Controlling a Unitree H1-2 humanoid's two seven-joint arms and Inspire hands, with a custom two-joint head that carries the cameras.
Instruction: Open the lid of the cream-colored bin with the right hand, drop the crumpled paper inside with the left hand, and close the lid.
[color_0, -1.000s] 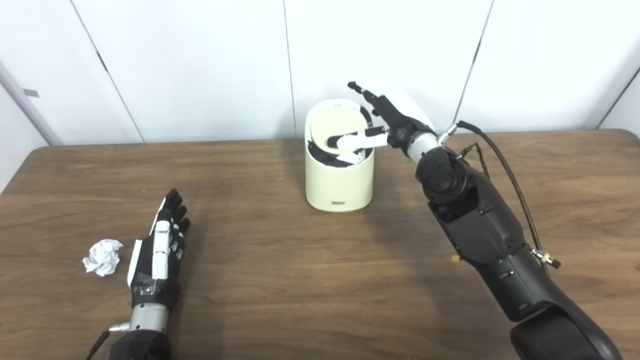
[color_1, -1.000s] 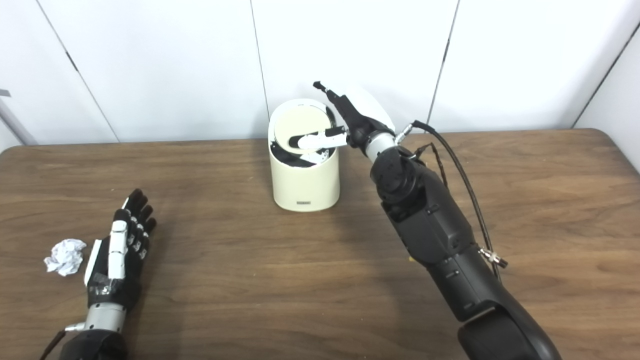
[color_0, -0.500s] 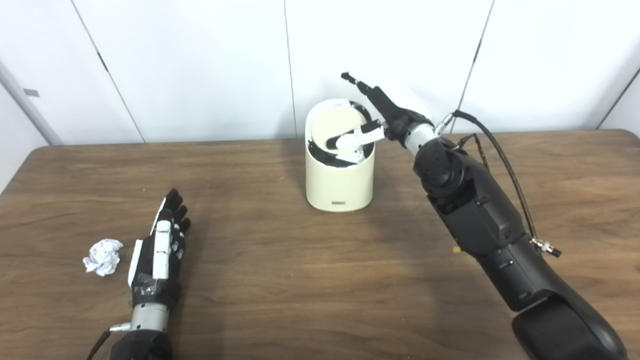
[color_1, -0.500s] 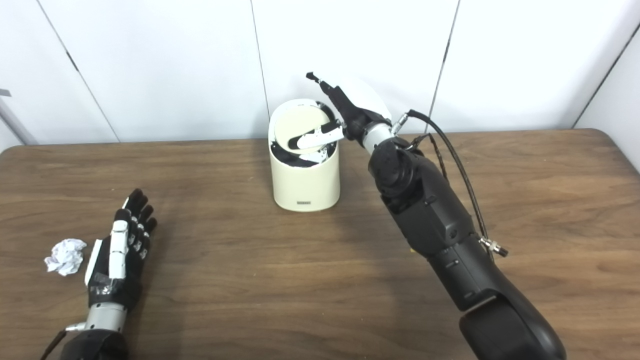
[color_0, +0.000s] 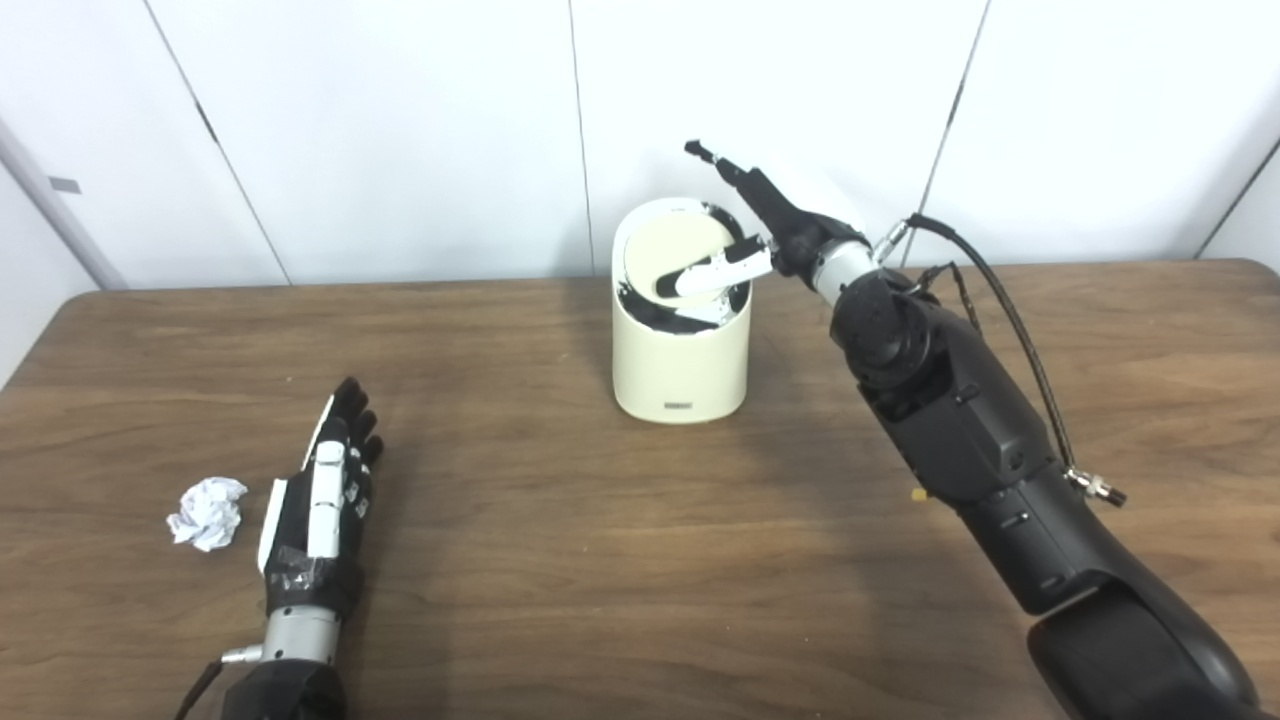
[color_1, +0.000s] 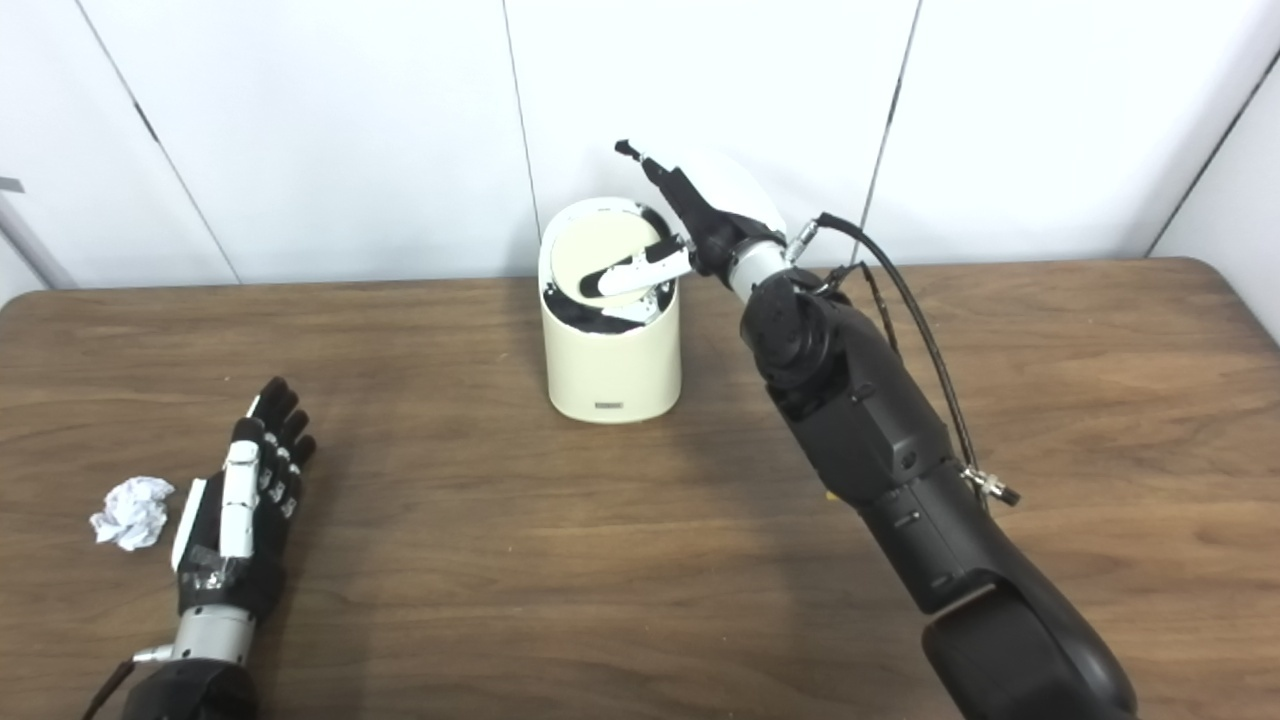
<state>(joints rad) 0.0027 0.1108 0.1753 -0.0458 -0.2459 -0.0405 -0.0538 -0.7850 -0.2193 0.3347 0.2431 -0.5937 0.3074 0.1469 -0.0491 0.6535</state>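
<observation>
1. The cream-colored bin (color_0: 680, 350) stands upright on the wooden table (color_0: 600, 560), toward the far edge, at about 12 o'clock from the table's middle; a small dark label sits low on its front wall.
2. Its round lid (color_0: 672, 250) is tilted inside the rim, the 12 o'clock edge raised and the near edge sunk, so a dark gap shows along the 6 o'clock side of the opening.
3. The right hand (color_0: 770, 235) reaches over the bin from 3 o'clock; one white-and-black digit lies across the lid, its tip near the lid's centre, and seems to press on it; the digit's white reflection shows in the dark gap just below it.
4. The other fingers (color_0: 735, 178) of that hand point up and away toward 11 o'clock, spread clear of the lid; the hand is unclenched and grips nothing, only touching the lid.
5. The right forearm runs from the bin down to 5 o'clock and leaves the picture at the bottom right corner; a black cable (color_0: 1010, 320) loops from the wrist along its outer side.
6. The crumpled paper (color_0: 206, 513) lies on the table well apart from the bin, at about 8 o'clock from it, near the left edge.
7. The left hand (color_0: 318, 505) hovers just beside the paper, at its 3 o'clock, not touching it; it is released, back up, fingers extended toward 12 o'clock, holding nothing.
8. Behind the table stands a white panelled wall (color_0: 400, 130).
</observation>
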